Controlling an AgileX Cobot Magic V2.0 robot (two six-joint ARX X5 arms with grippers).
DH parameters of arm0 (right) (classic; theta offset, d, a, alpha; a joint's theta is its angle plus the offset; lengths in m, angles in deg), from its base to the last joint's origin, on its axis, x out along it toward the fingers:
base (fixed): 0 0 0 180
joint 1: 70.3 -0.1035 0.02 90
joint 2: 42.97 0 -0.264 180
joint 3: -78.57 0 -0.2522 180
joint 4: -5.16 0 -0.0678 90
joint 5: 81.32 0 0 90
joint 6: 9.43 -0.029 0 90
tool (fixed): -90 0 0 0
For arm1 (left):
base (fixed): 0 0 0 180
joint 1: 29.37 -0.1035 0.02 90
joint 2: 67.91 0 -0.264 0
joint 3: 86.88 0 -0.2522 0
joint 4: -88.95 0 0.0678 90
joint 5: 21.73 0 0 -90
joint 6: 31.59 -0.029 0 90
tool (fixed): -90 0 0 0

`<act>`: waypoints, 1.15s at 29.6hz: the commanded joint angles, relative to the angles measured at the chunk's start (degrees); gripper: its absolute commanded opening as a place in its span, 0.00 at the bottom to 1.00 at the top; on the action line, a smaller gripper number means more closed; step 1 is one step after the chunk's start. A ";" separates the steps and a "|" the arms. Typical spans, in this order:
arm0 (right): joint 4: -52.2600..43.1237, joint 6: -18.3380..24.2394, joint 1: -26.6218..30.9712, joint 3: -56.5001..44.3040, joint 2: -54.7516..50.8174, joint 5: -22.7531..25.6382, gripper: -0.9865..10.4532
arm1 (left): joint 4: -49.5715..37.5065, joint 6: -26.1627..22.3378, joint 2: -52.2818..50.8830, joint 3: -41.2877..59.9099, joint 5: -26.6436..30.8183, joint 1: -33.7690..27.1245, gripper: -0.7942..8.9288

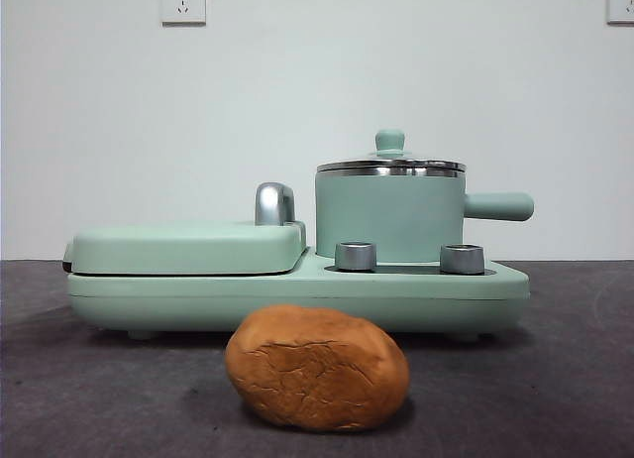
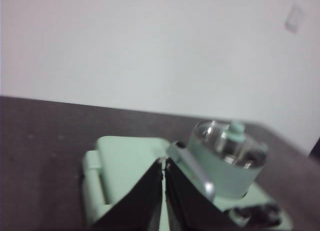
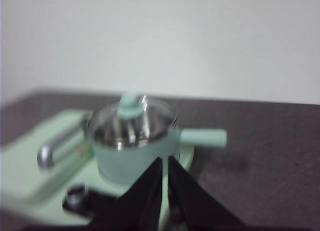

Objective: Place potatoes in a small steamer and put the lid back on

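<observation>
An orange-brown potato [image 1: 317,367] with cracked skin lies on the dark table in front of the appliance. The small mint-green steamer [image 1: 389,216] stands on the right half of the base, its side handle pointing right. The glass lid [image 1: 390,164] with a green knob sits on the steamer's rim. My left gripper [image 2: 163,162] is shut, held above the table short of the grill plate. My right gripper [image 3: 165,160] is shut too, hovering before the steamer [image 3: 135,153] and lid [image 3: 131,120]. Neither gripper shows in the front view.
A flat mint-green grill cover [image 1: 188,246] with a chrome handle [image 1: 274,203] fills the left half of the base [image 1: 297,294]. Two steel dials [image 1: 356,256] stand in front of the steamer. A white wall rises behind.
</observation>
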 commanded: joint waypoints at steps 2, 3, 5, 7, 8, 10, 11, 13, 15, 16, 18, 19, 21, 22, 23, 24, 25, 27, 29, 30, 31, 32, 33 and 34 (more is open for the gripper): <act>2.64 16.04 -0.46 2.47 5.35 -1.49 0.10 | 3.08 -17.20 6.47 -4.61 -1.46 0.55 0.09; 3.28 18.12 -0.74 2.95 6.78 -1.49 0.10 | 4.07 -20.00 8.35 -5.62 -1.57 0.92 0.09; 4.20 21.70 -1.31 3.54 9.20 -1.46 0.10 | 5.35 -25.05 11.91 -7.32 -1.64 1.88 0.09; 4.31 24.48 -1.99 3.69 11.63 -1.36 0.10 | 6.21 -30.03 15.52 -8.90 -2.29 3.28 0.09; 4.28 25.46 -2.32 3.72 12.55 -1.33 0.10 | 6.51 -31.89 17.03 -9.55 -2.54 4.04 0.09; 4.28 27.28 -3.08 3.72 14.58 -1.03 0.10 | 6.60 -35.41 20.52 -10.86 -2.56 6.29 0.09; 4.26 27.96 -3.50 3.72 15.34 -0.72 0.10 | 6.56 -36.79 21.86 -11.30 -2.56 7.32 0.09; 4.11 28.83 -4.61 3.72 16.52 -0.37 0.10 | 6.43 -39.52 24.87 -12.28 -2.56 9.84 0.09; 3.72 28.81 -5.44 3.72 16.98 0.00 0.10 | 6.23 -40.63 27.32 -13.16 -2.56 12.07 0.09; 3.34 28.81 -5.75 3.72 17.16 0.33 0.10 | 5.92 -40.63 28.48 -13.55 -2.56 13.07 0.09; 2.86 28.79 -5.97 3.72 17.18 0.63 0.12 | 4.81 -40.52 30.05 -13.99 -2.56 14.67 0.11; 2.51 28.76 -5.99 3.72 17.16 0.63 0.17 | 3.89 -40.22 30.58 -13.99 -2.56 15.41 0.16; 2.29 28.61 -5.99 3.72 17.16 0.72 0.30 | 2.62 -40.22 31.15 -13.99 -2.56 16.59 0.33; 2.23 28.52 -5.99 3.72 17.16 0.87 0.34 | 1.92 -40.17 31.34 -13.97 -2.56 17.18 0.40; 2.21 28.52 -5.99 3.72 17.16 0.90 0.35 | 1.38 -39.74 31.45 -13.99 -2.54 17.68 0.44; 2.12 28.50 -5.99 3.72 17.16 0.87 0.36 | 0.81 -38.97 31.45 -13.99 -2.54 18.21 0.45; 2.05 28.44 -5.99 3.72 17.16 0.87 0.36 | 0.26 -38.47 31.45 -13.99 -2.54 18.75 0.45; 1.86 28.30 -5.99 3.72 17.16 0.87 0.36 | -0.87 -37.55 31.45 -13.99 -2.49 19.74 0.45; 1.60 28.24 -5.99 3.72 17.16 0.87 0.36 | -3.06 -36.65 31.82 -13.99 -2.34 20.74 0.41; 1.38 28.11 -6.03 3.72 17.16 0.85 0.35 | -4.96 -35.95 32.28 -13.99 -2.19 21.38 0.39; 1.22 27.89 -6.03 3.72 17.16 0.83 0.35 | -6.78 -35.26 32.83 -13.97 -1.99 21.92 0.39; 0.98 27.52 -6.03 3.72 17.16 0.81 0.35 | -9.05 -34.40 33.53 -13.99 -1.57 22.49 0.39; 0.74 26.95 -6.03 3.72 17.16 0.81 0.35 | -11.56 -33.35 34.47 -13.99 -0.76 23.12 0.39; 0.50 26.53 -6.05 3.72 17.16 0.77 0.35 | -14.32 -32.24 35.63 -13.99 0.24 23.85 0.39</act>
